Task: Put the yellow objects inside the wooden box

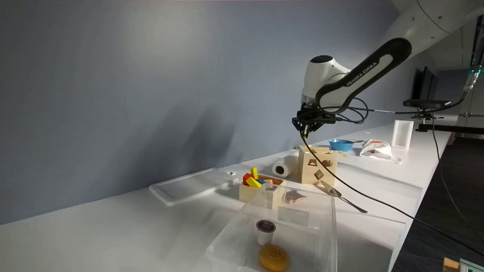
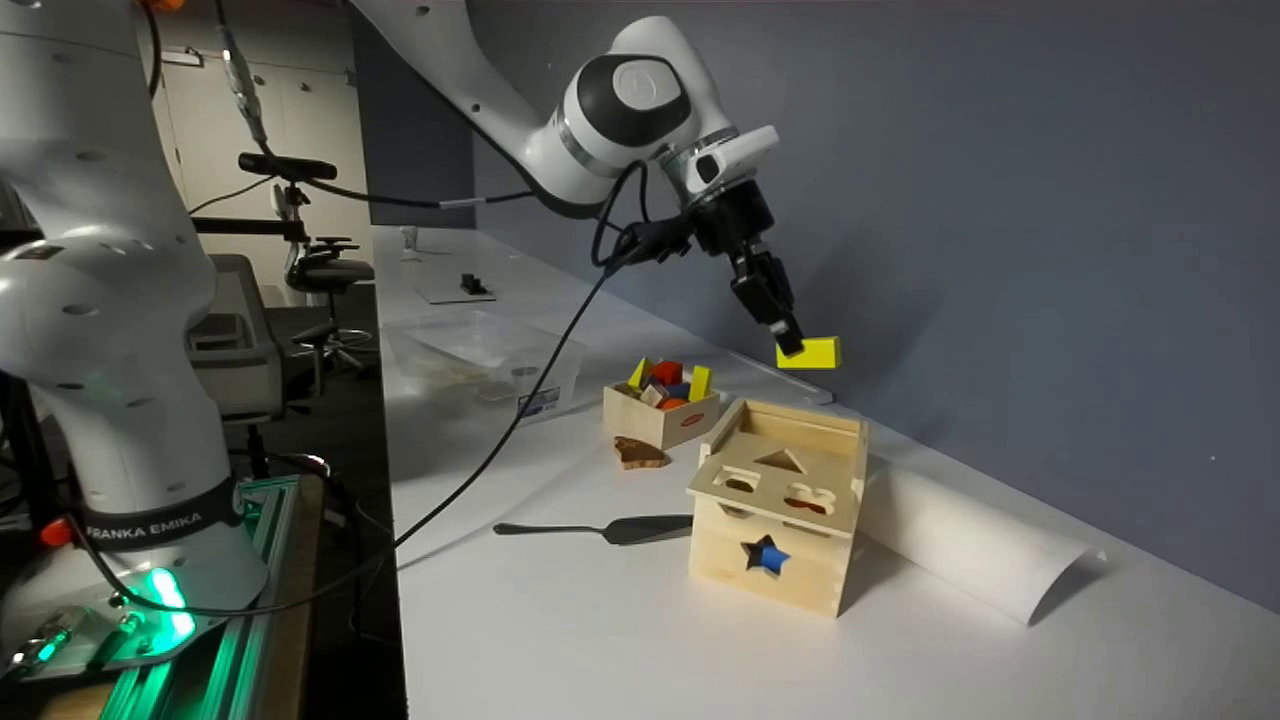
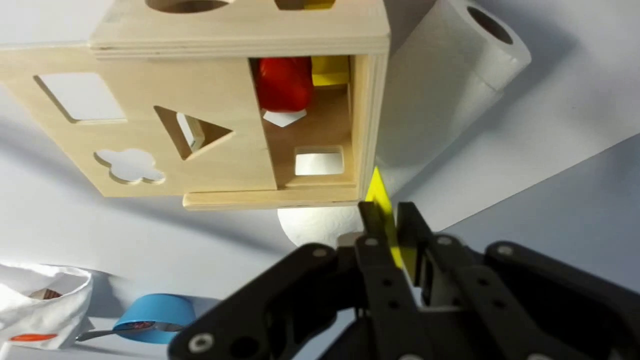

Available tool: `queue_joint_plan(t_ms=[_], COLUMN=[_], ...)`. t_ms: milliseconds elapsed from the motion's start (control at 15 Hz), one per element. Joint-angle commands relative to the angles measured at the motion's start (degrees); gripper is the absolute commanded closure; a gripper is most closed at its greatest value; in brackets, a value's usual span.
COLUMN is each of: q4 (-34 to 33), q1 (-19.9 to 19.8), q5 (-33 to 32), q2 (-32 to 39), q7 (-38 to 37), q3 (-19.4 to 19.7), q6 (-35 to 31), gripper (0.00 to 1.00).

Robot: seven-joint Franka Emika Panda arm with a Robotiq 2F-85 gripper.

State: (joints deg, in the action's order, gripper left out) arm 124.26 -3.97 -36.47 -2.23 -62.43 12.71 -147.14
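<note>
Gripper (image 3: 387,210), black, foremost in the wrist view; jaws pinched on a narrow yellow block (image 2: 812,353), aloft above the white counter (image 2: 560,640)

Low wooden box (image 2: 635,415), pale; well apart from the held block, between eight and nine o'clock of it in an exterior view; heaped, two yellow pieces (image 2: 700,384) and a red block (image 2: 667,373) among the contents I can make out

Shape-sorter cube (image 2: 725,540), wooden, taken as the destination, at six o'clock of the block in that same view; sliding lid (image 3: 235,160) standing part-way off, a red piece (image 3: 285,85) and a yellow piece (image 3: 330,72) inside

White paper roll (image 3: 445,85), at one o'clock of the gripper in the wrist view

Hazards, in my judgement: held near one end, the block could twist or slip if it knocks the cube's rim, landing beside the roll; let go too soon, it would miss the cube's opening; set on the rim, it could slide over the edge
</note>
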Motion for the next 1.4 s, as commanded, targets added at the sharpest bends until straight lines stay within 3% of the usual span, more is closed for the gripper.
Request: queue_joint_plan(t_ms=[0, 400, 467, 533, 867, 1067, 1333], q4=[0.55, 0.00, -0.09, 0.10, 2.01, 4.20, 6.05], q1=[-2.46, -3.98, -4.12, -4.16, -3.09, -1.74, 0.72], q5=[-1.23, -0.96, -1.72, -1.34, 0.76, 9.00, 22.49], q2=[-0.88, 1.80, 2.17, 2.29, -0.06, -1.14, -0.99], q7=[-1.16, -1.23, -1.96, -1.76, 2.33, 13.15, 28.41], q3=[-2.37, -2.36, -2.27, -2.20, -3.51, -5.60, -8.74], q6=[3.21, 2.97, 2.58, 1.60, -0.51, -3.31, -4.30], gripper=[0.96, 0.95, 0.61, 0.60, 0.27, 0.05, 0.00])
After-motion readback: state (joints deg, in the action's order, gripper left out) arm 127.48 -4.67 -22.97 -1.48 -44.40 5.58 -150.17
